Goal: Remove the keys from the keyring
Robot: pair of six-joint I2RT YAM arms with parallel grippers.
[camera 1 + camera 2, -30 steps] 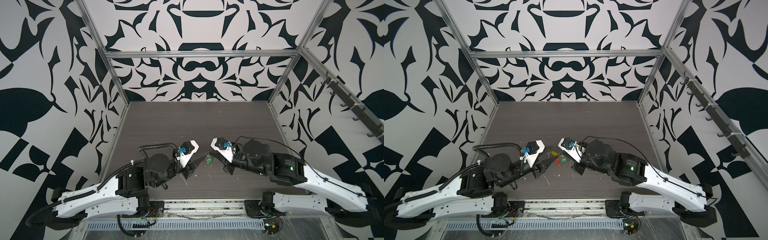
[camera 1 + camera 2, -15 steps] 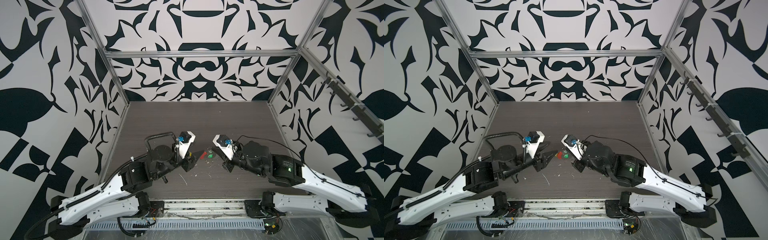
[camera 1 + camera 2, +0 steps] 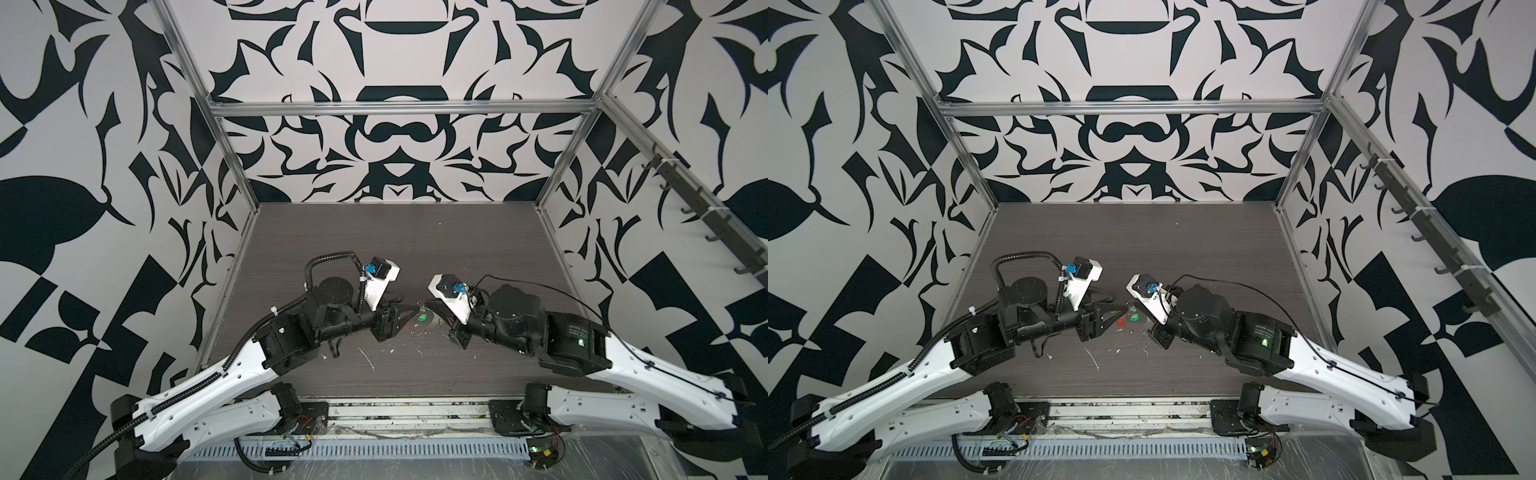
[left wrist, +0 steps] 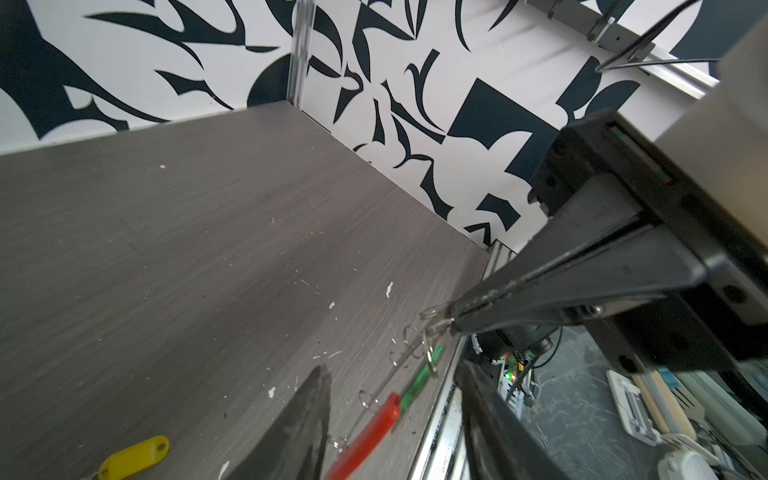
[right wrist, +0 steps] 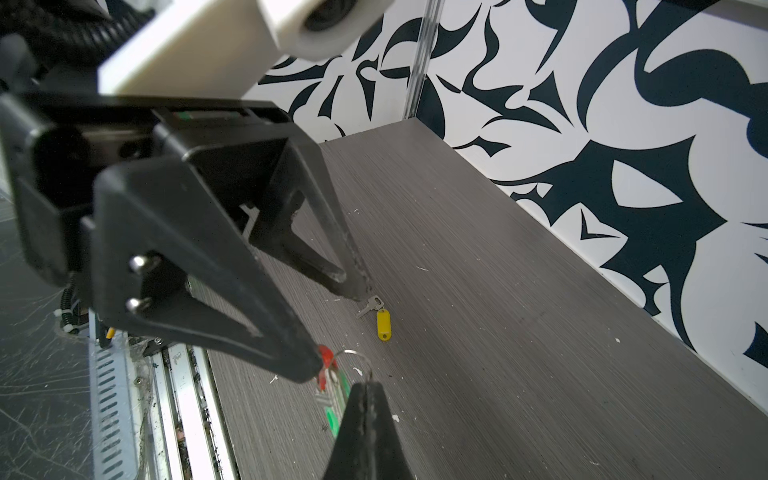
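**Wire springy, sleeve grippy**

Keyring (image 4: 365, 432) slants between the arms high over the table (image 4: 208, 249), the green-tagged key (image 4: 419, 378) threaded on it; the yellow-tagged key (image 5: 383, 324) lies free on the wood. The right gripper (image 4: 451, 313) is pinched tight on the thin wire end. The left gripper (image 5: 330, 330) stands half spread, one finger against the red sleeve (image 5: 326, 357), gripping nothing. Light, slippery metal, likely to twist; the sleeve probably offers the surest hold.

Nothing legible anywhere.
Faint print noted on the right arm's black housing (image 3: 575, 331) — too small to read.
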